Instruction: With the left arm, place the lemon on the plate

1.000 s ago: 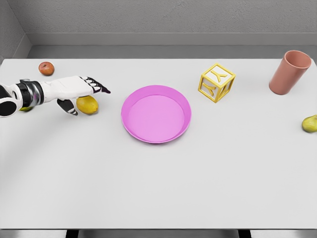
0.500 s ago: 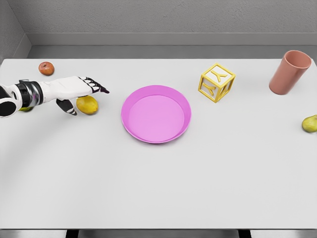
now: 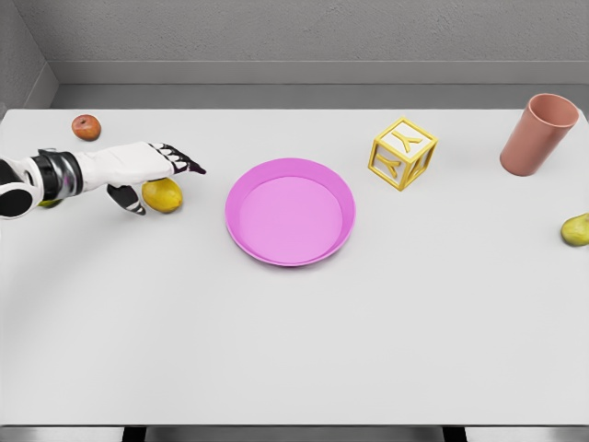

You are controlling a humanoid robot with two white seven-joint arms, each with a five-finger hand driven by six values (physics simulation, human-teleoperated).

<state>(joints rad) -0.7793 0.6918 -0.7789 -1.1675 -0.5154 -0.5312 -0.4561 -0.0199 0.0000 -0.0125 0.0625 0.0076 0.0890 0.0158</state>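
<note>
At the far left edge of the frame the left arm comes in, and the left hand (image 3: 138,168) hangs over the lemon (image 3: 163,195), fingers (image 3: 182,163) stretched out flat and wide toward the right, thumb dipping down beside the fruit. It grips nothing; the lemon sits on the table (image 3: 294,341) just under the palm, and whether the hand touches it I cannot tell. Up in the upper left corner there's a small red apple (image 3: 86,127), well apart from the hand. Moving to the middle, the pink plate (image 3: 241,238) lies bare, near the lemon's right. Right of it, upper middle, stands a yellow letter block (image 3: 402,154). Upper right, a terracotta cup (image 3: 538,134) leans tilted. At the right edge, a yellow-green pear (image 3: 576,229).
</note>
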